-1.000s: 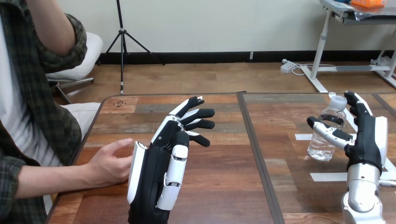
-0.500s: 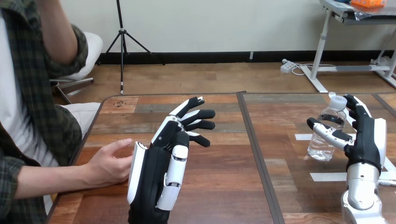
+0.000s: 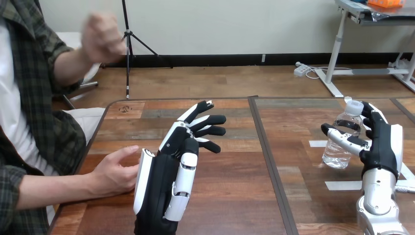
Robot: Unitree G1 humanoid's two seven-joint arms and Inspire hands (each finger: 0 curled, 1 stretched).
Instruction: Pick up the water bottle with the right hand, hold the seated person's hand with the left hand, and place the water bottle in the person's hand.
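Bracketing the clear plastic water bottle (image 3: 335, 152), the right hand (image 3: 379, 147) is spread, gripping nothing; the left hand (image 3: 161, 181), partly curled and empty, is beside the person's lower hand (image 3: 115, 172).

I'm working in what looks like a lab or test room. White tape strips (image 3: 342, 185) mark the wooden table (image 3: 235, 205), and a tripod (image 3: 128, 58) and an adjustable desk (image 3: 336, 44) stand behind it.
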